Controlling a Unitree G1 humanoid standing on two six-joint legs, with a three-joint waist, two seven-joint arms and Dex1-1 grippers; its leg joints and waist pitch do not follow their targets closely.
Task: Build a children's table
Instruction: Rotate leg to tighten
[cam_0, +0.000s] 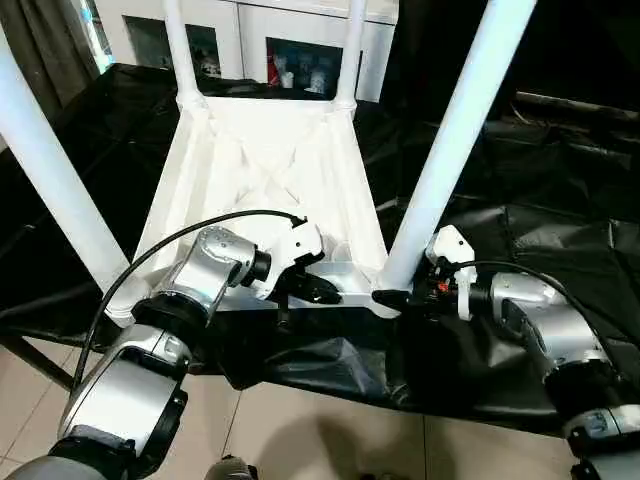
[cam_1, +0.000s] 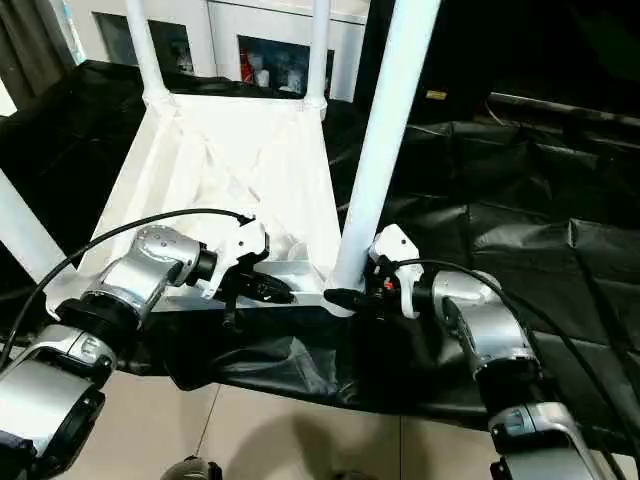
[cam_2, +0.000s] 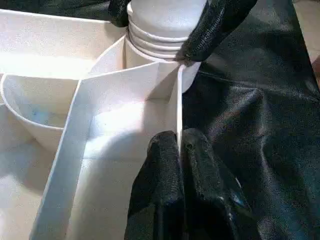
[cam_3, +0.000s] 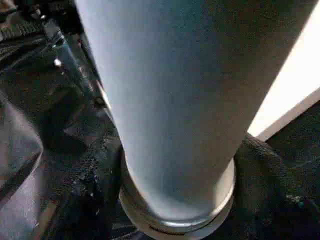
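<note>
The children's table lies upside down on black cloth, its ribbed white tabletop (cam_0: 270, 170) facing up. Each corner socket holds an upright white leg: near right (cam_0: 450, 150), near left (cam_0: 50, 190) and two far ones (cam_0: 180, 50) (cam_0: 352, 50). My left gripper (cam_0: 315, 290) is shut on the tabletop's thin near rim (cam_2: 178, 105), one black finger on each side of it. My right gripper (cam_0: 395, 297) is at the base of the near right leg (cam_3: 170, 100). Its fingers (cam_2: 215, 25) press the leg's ribbed collar from both sides.
Black cloth (cam_0: 540, 220) covers the work surface, and its near edge drops to a tiled floor (cam_0: 300, 430) just below my forearms. A white glass-door cabinet (cam_0: 290, 50) stands behind the far legs. A black cable (cam_0: 200, 225) loops over my left wrist.
</note>
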